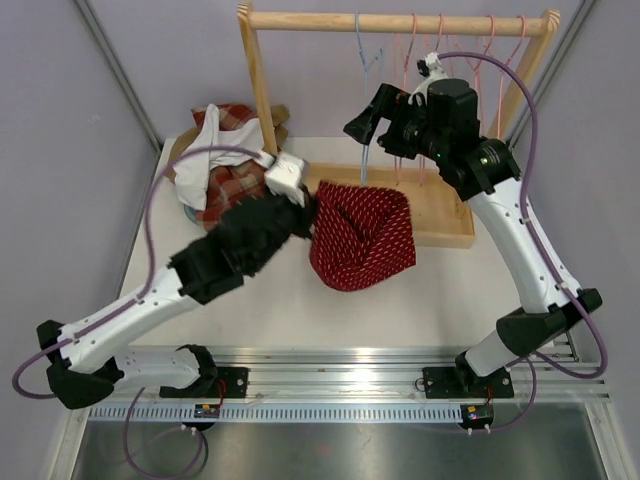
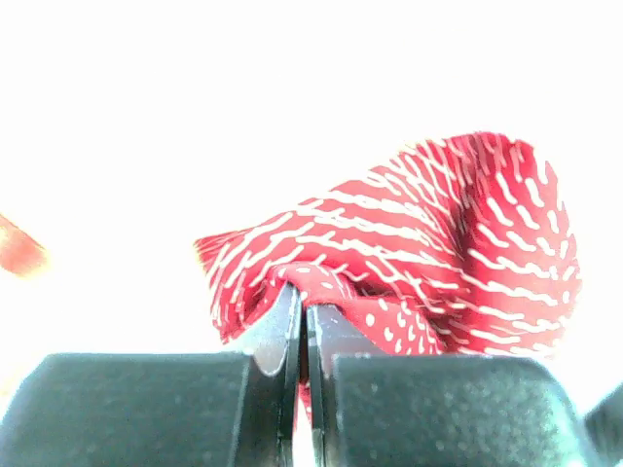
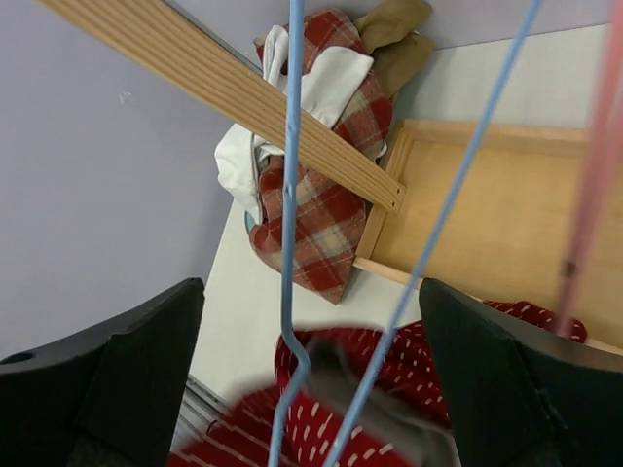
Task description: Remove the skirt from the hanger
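1. Red fabric with a white dash print, the skirt (image 2: 438,243), is pinched in the left tool (image 2: 304,309). The two fingers are pressed together on a fold at the garment's edge, with no gap visible between them.
2. Top view: the left tool (image 1: 292,215) appears blurred and meets the left edge of the skirt (image 1: 360,235).
3. The skirt hangs bunched above the counter (image 1: 400,300). Its far portion hides part of the front lip of the base tray (image 1: 445,215) of the clothes rack.
4. The right tool (image 1: 368,118) is raised beside the rack, with its fingers spread wide apart and gripping nothing.
5. Right wrist view: the wires of the blue hanger (image 3: 290,195) run down between the two spread fingers (image 3: 127,370) of the right tool (image 3: 310,292).
6. The lower end of the blue hanger reaches the bunched skirt (image 3: 419,375). Whether the fabric is still hooked on the wire cannot be determined.
7. The blue hanger (image 1: 363,60) hangs from the wooden rail (image 1: 300,20). Several pink hangers (image 1: 440,50) hang from the same rail, to its right.
8. A pile of garments (image 1: 220,165), red plaid and white, lies at the far left of the counter, beside the rack's left upright.
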You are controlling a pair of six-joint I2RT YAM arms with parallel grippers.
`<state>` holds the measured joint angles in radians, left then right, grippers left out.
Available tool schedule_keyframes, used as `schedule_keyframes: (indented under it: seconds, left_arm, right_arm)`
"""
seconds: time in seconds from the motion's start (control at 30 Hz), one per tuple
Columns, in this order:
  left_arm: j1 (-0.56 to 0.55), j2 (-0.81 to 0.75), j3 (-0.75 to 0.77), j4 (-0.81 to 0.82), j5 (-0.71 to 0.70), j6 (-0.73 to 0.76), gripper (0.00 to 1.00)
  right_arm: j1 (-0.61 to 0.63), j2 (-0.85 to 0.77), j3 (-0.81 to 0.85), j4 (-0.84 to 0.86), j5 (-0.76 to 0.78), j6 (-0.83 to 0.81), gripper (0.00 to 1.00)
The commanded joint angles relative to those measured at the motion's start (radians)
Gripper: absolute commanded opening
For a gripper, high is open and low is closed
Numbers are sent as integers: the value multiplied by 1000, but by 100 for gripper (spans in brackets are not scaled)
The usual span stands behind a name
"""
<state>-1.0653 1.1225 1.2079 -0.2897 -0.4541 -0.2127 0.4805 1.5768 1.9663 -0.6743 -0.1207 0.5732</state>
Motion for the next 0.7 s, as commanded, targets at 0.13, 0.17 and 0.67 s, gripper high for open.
schedule_keyframes:
  seconds: [0.13,0.17,0.67]
  left_arm:
    - [529,269,626,-247,126,240,0]
    - [575,311,786,-267,147,234,0]
    - [881,810,1239,-128,339,154,0]
  right_arm:
    - [-3,-272,-179,32,16,-35,100]
    - [-2,-293,-191,28,24,-41,100]
    - [-3,-555,-423,-4,55,-30,99]
